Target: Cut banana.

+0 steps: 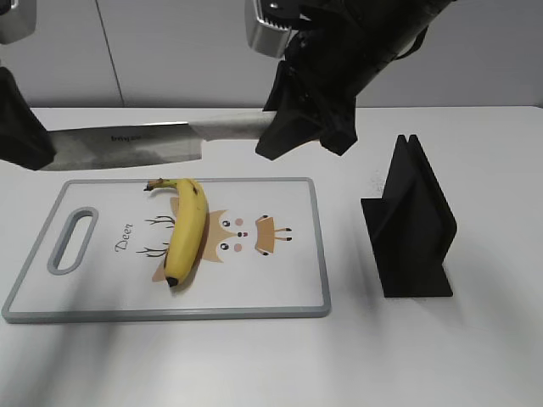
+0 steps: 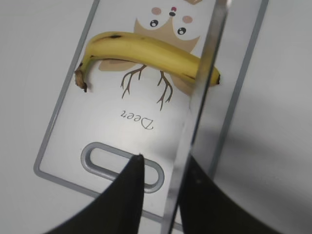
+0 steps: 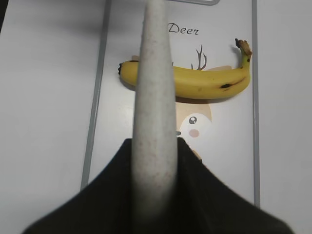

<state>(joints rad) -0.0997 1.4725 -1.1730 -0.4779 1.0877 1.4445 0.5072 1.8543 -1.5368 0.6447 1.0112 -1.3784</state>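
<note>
A whole yellow banana lies on a white cutting board with a deer drawing; it also shows in the left wrist view and the right wrist view. My right gripper is shut on the pale handle of a large knife and holds it level above the board's far edge. The blade runs left, edge-on, between the fingers of my left gripper. That gripper is open, with a gap between one finger and the blade.
A black knife stand stands upright on the white table to the right of the board. The board's grey handle slot is at its left end.
</note>
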